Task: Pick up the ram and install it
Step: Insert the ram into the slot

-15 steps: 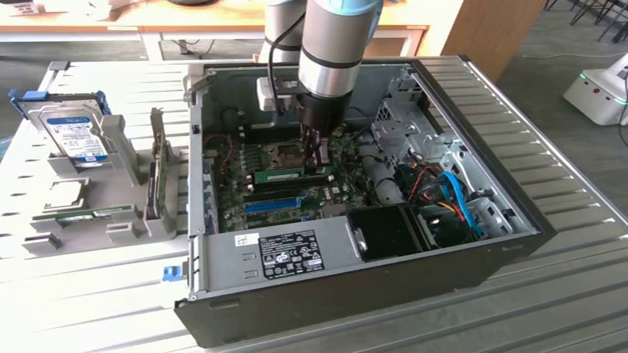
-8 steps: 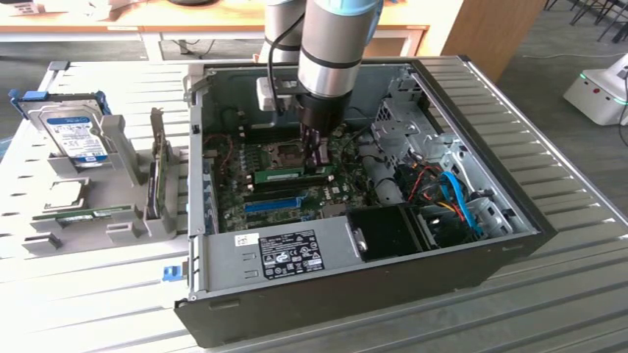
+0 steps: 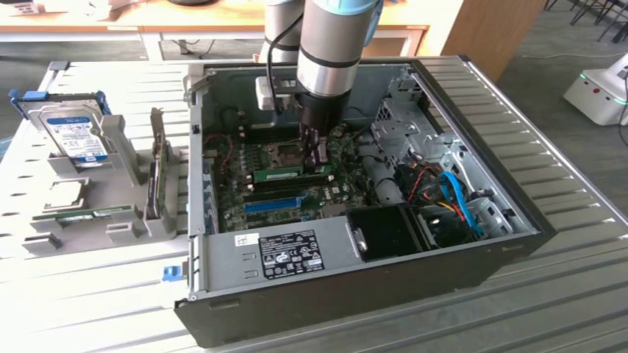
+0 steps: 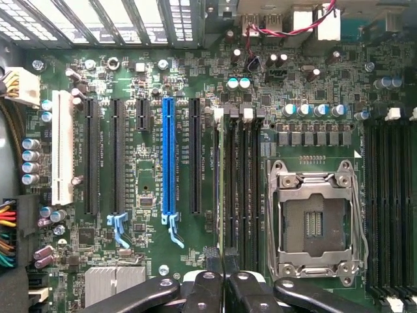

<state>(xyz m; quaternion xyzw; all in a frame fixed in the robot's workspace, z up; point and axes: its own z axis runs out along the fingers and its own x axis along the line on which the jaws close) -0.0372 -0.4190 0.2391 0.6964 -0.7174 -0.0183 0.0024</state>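
The ram (image 3: 278, 174) is a thin green stick standing on edge in a black memory slot of the motherboard, inside the open computer case. In the wrist view the ram (image 4: 221, 182) shows edge-on as a narrow line between black slots, with white latches at its far end. My gripper (image 3: 316, 157) reaches straight down into the case at the stick's end nearest the processor socket. Its two dark fingers (image 4: 210, 282) are pressed together over the ram's top edge, so the gripper (image 4: 223, 264) is shut on it.
A long blue slot (image 4: 169, 163) and black slots lie beside the ram. The empty processor socket (image 4: 313, 222) is on its other side. Outside the case, a grey rack (image 3: 59, 239) on the exterior view's left holds a hard drive (image 3: 76, 136) and another green stick (image 3: 93, 215). Cables (image 3: 454, 195) fill the case's right part.
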